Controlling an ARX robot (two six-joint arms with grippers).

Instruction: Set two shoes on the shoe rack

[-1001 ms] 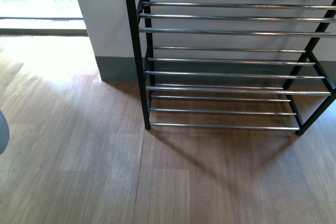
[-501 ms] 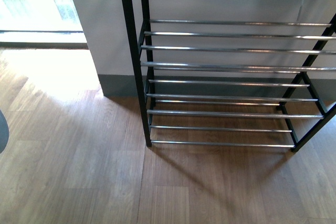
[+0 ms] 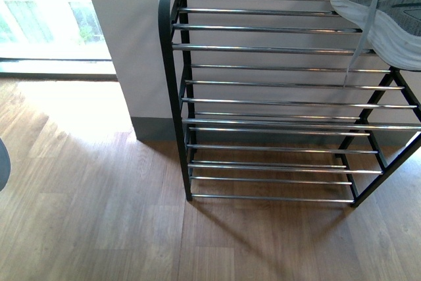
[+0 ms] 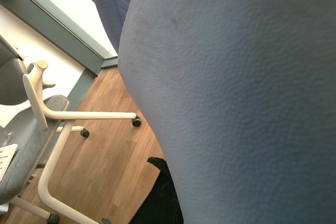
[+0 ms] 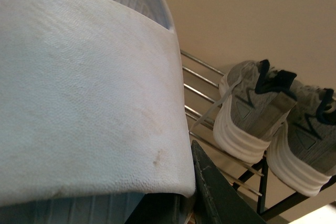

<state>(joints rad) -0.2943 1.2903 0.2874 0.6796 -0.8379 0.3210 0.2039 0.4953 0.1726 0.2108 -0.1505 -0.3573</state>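
The shoe rack (image 3: 263, 49), a black frame with silver bars, stands against the wall in the front view. One grey sneaker (image 3: 388, 4) with a thick white sole lies on its top tier at the right, its lace hanging down. The right wrist view shows two shoes side by side on the top bars (image 5: 202, 85), heels toward the camera: one (image 5: 252, 114) and the other (image 5: 310, 140). My right gripper (image 5: 189, 182) is shut and holds nothing, well short of the shoes. My left gripper (image 4: 170, 187) is shut, its grey pad filling the left wrist view. Neither arm shows in the front view.
Wood floor (image 3: 99, 215) spreads in front of the rack. A bright window (image 3: 46, 18) lies at the left beyond the wall corner. A grey chair with cream legs and castors (image 4: 63, 124) stands near my left arm. Something grey (image 3: 3, 162) pokes in at the front view's left edge.
The front view has shifted upward along the rack. Its rounded top corner and the sneaker on the top tier have come into view.
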